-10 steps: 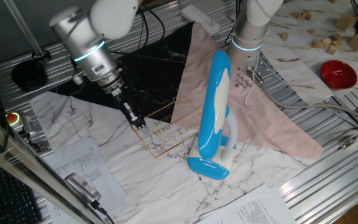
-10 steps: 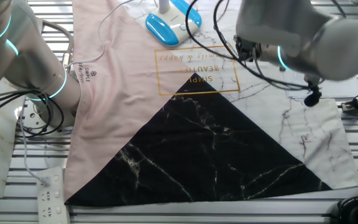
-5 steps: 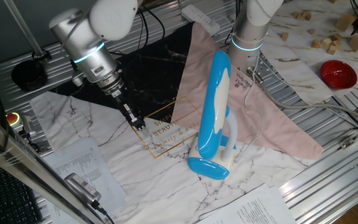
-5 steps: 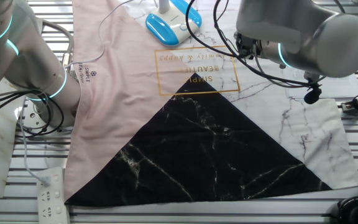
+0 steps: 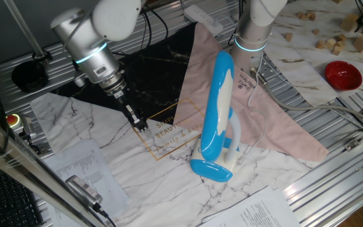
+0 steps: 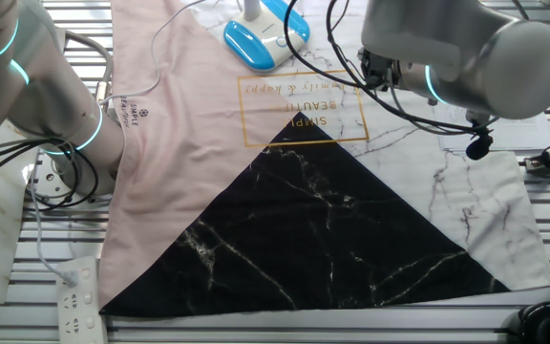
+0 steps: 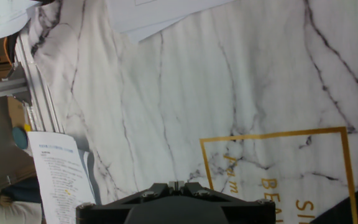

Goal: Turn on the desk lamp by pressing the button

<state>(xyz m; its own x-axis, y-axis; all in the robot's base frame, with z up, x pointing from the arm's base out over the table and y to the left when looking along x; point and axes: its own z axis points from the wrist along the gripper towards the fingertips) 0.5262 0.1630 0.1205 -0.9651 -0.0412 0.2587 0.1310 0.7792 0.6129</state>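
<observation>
The desk lamp [image 5: 217,104] lies folded on the marble-print mat, its long blue and white head over the white neck and the oval blue base [image 5: 209,169]. In the other fixed view only its base [image 6: 247,43] shows at the top edge. My gripper [image 5: 138,123] hangs well above the mat's gold-lettered frame, well to the left of the lamp and apart from it. In the hand view the fingertips [image 7: 176,185] meet with no gap, so the gripper is shut and holds nothing. The lamp is out of the hand view.
A second arm's base [image 5: 252,31] stands behind the lamp on a pink cloth [image 5: 263,123]. A red bowl [image 5: 343,74] and wooden blocks [image 5: 333,39] lie at the far right. Printed papers [image 5: 80,169] lie at the front left. A power strip [image 6: 76,298] sits at one corner.
The arm has shifted only very slightly; the gripper stays at the same spot over the mat. The lamp has not moved.
</observation>
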